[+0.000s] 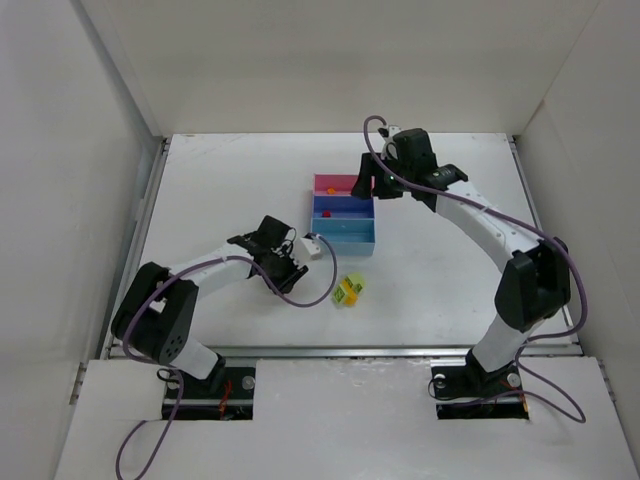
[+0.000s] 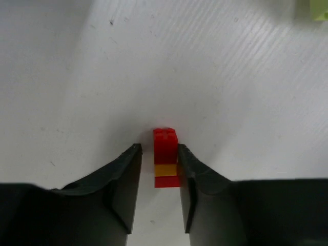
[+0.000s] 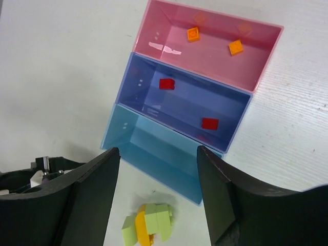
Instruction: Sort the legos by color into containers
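Observation:
In the left wrist view a small stack of red, orange and red legos [image 2: 165, 156] lies on the white table between the fingers of my left gripper [image 2: 159, 148]. The right finger touches it and a gap shows at the left finger, so the gripper is open. In the top view my left gripper [image 1: 290, 263] is left of the tray and hides the stack. My right gripper [image 3: 158, 154] is open and empty, high over the tray's far end [image 1: 375, 185]. The pink bin [image 3: 215, 60] holds two orange bricks [image 3: 193, 34], the dark blue bin [image 3: 187, 105] two red bricks [image 3: 209, 123], and the light blue bin [image 3: 164, 154] none.
A cluster of lime-green and orange legos [image 1: 349, 291] lies on the table just in front of the light blue bin and shows in the right wrist view [image 3: 151, 225]. Its lime corner shows at the top right of the left wrist view [image 2: 318, 7]. White walls surround the table.

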Controlling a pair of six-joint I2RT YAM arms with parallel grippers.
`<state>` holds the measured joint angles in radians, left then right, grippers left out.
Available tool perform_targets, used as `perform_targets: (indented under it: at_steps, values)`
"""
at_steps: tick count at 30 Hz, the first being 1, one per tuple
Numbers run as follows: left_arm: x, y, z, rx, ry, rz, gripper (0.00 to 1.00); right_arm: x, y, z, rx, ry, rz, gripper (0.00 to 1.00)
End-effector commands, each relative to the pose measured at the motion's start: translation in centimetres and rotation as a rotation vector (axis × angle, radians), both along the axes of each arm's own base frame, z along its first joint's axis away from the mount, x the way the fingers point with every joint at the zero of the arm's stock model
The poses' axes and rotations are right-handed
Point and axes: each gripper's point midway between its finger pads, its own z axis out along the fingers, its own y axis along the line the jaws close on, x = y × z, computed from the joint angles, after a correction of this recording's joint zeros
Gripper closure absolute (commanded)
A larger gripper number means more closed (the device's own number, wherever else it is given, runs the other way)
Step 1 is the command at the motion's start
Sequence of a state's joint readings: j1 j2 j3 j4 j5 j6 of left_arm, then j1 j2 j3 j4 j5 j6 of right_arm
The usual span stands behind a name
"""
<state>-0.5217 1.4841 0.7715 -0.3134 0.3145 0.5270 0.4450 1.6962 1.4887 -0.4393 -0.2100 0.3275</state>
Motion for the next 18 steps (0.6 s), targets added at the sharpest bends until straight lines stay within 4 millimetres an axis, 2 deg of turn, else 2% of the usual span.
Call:
perform_targets:
  at_steps: [1, 3, 7, 8, 11, 15, 18]
  values:
    - [1.1, -0.6, 0.2, -0.022, -0.036, -0.003, 0.68, 0.3, -0.5, 2.7, -0.003, -0.093, -0.015, 0.33]
    - [1.0, -0.8, 0.2, -0.029, -0.032, -0.007, 0.47, 0.1, -0.7, 3.0, -0.009, -0.098, -0.010, 0.33]
    - [0.9, -0.7, 0.4, -0.025, -0.024, -0.007, 0.33, 0.1, -0.9, 2.5, -0.019, -0.092, -0.019, 0.33]
    - [1.4, -0.9, 1.2, -0.030, -0.045, -0.020, 0.33, 0.1, -0.9, 2.5, -0.019, -0.092, -0.019, 0.33]
    - [0.3, -0.2, 1.7, -0.011, -0.024, -0.034, 0.32, 0.0, -0.8, 2.0, -0.022, -0.073, -0.011, 0.33]
    - [-0.5, 0.9, 1.1, 0.041, 0.008, -0.011, 0.32, 0.2, -0.7, 1.7, -0.022, -0.073, -0.011, 0.33]
    - [-0.7, 1.0, 1.0, 0.046, 0.016, -0.012, 0.33, 0.2, -0.5, 2.1, -0.013, -0.079, -0.004, 0.33]
